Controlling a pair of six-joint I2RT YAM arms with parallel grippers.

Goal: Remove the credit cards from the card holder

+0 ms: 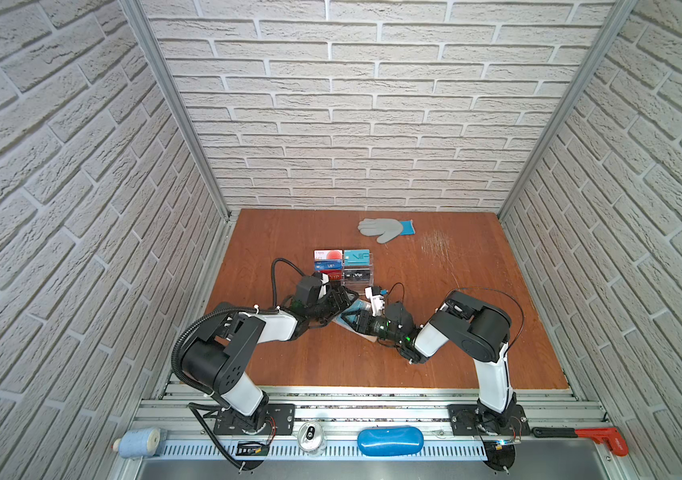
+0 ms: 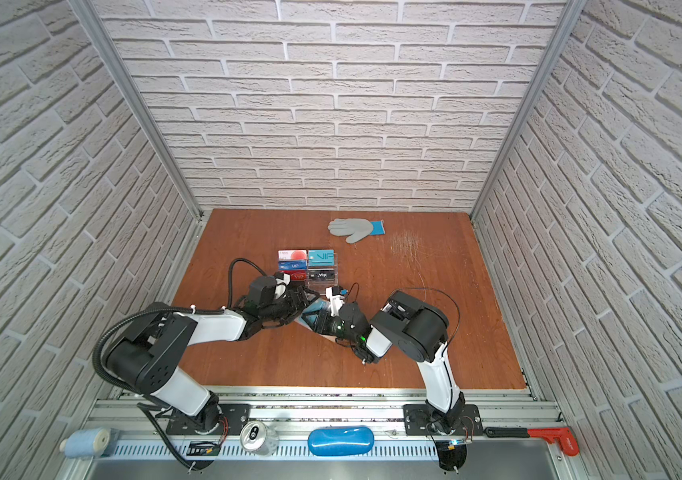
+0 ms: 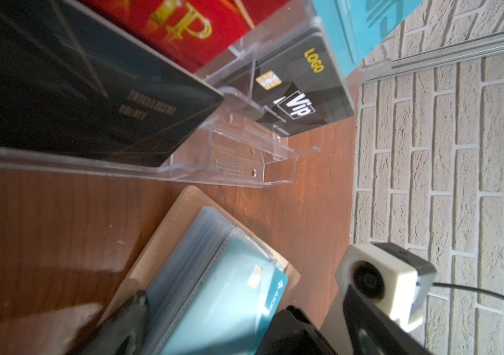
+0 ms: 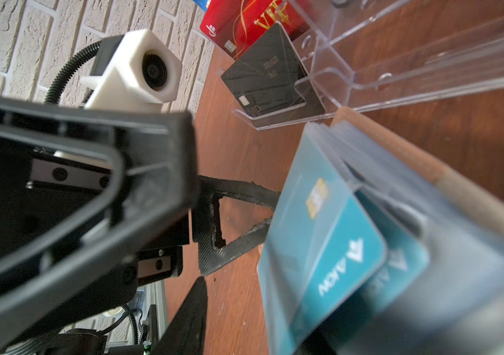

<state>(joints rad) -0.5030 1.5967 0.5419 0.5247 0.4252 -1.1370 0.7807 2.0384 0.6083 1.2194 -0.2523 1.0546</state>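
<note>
Left gripper (image 1: 345,300): mine; jaws spread to their widest, nothing between them, just beside the holder.
Right gripper (image 1: 350,321): mine; jaws part-closed, at but not pinching the small tan leather-look folding card holder (image 3: 167,236).
Holder location: between my two grippers, just in front of the stand.
Teal credit card (image 3: 232,285): plastic rectangle with a gold chip, lodged in a grey-blue sleeve page.
Other credit cards (image 1: 329,264): black, red, blue, teal and white, standing in the clear acrylic tiered stand (image 3: 238,175).
Surface: brown wooden table (image 1: 455,332).

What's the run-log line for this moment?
left gripper: open, beside teal card | right gripper: at card holder, not gripping | teal card: partly out of sleeve
</note>
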